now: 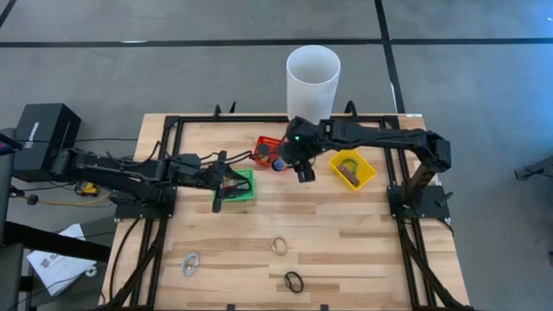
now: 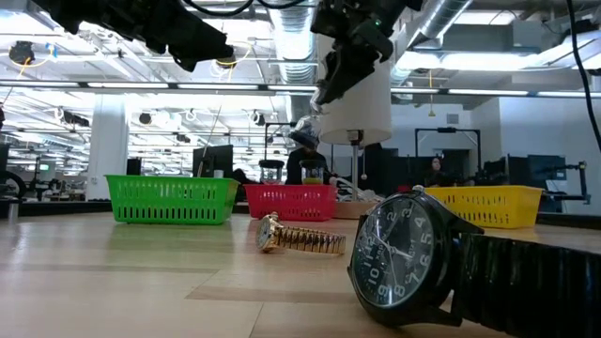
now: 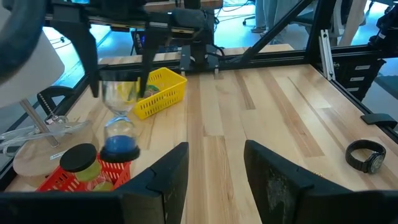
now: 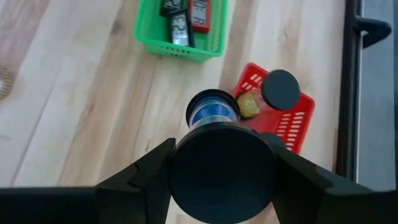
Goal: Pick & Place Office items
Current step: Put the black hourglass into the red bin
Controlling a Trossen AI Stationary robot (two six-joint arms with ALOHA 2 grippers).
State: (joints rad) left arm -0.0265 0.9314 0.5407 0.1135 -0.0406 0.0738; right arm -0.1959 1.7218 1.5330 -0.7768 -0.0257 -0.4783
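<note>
**Fig. 1.** Table with 2 arms, seen from 4 cameras. The right claw (image 1: 302, 171) is held above the table and is clamped on the black top cap of a timer (image 3: 119, 118), which hangs upright below it, blue sand in the lower bulb. Just beside and below this claw the red basket (image 4: 292, 127) is seen; a 2nd timer (image 4: 280, 89), black-capped with yellow sand, is standing in it. At the back edge of the table stands the white cylinder (image 1: 313, 78). The yellow basket (image 3: 163, 93) is placed near the claw, on the side of its own arm.

The left claw (image 3: 214, 155) is held over the green basket (image 4: 180, 48); its fingers are parted and nothing is seen between them. In that basket, 2 black clocks (image 4: 176, 30) and 1 red clock (image 4: 200, 12) are visible.

Well apart from both claws, on the front half of the table, 3 watches are laid: gold watch (image 2: 296, 238), black watch (image 2: 404, 253), silver watch (image 1: 190, 263).
</note>
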